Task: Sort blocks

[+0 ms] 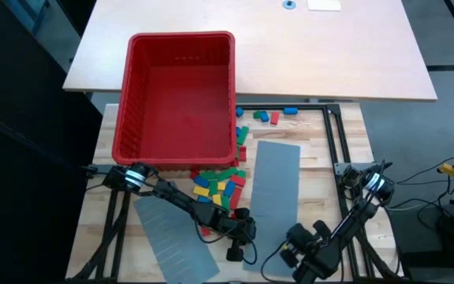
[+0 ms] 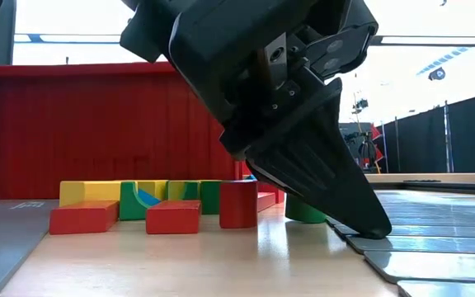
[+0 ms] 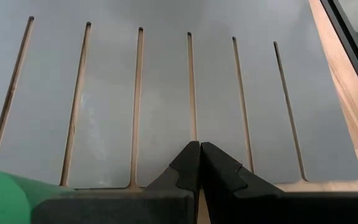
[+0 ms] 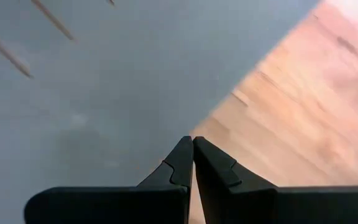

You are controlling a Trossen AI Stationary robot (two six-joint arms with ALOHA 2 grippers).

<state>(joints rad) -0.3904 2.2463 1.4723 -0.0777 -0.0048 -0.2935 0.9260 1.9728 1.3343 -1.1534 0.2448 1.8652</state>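
Several blocks (image 1: 219,187) in red, green, blue and yellow lie in a heap on the wooden table, just near of the red bin (image 1: 181,95). In the low view they form a row (image 2: 173,216) before the bin's wall. A few more blocks (image 1: 266,116) lie to the right of the bin. My left gripper (image 1: 239,246) is shut, low at the left edge of a grey slotted panel (image 1: 276,197), with a green block (image 3: 2,193) close beside it. My right gripper (image 4: 192,144) is shut over the same panel's near end (image 4: 104,93). My left gripper comes down slanting from the table's left. Its shut fingertips (image 2: 376,226) meet the left edge of the grey panel (image 2: 361,242) at table height. The panel lies flat on the table. Whether my right gripper touches the panel I cannot tell.
A second grey slotted panel (image 1: 172,234) lies at the near left, under my left arm. A black metal frame (image 1: 333,142) runs along the table's right side. Beyond it stands a larger pale tabletop (image 1: 329,55).
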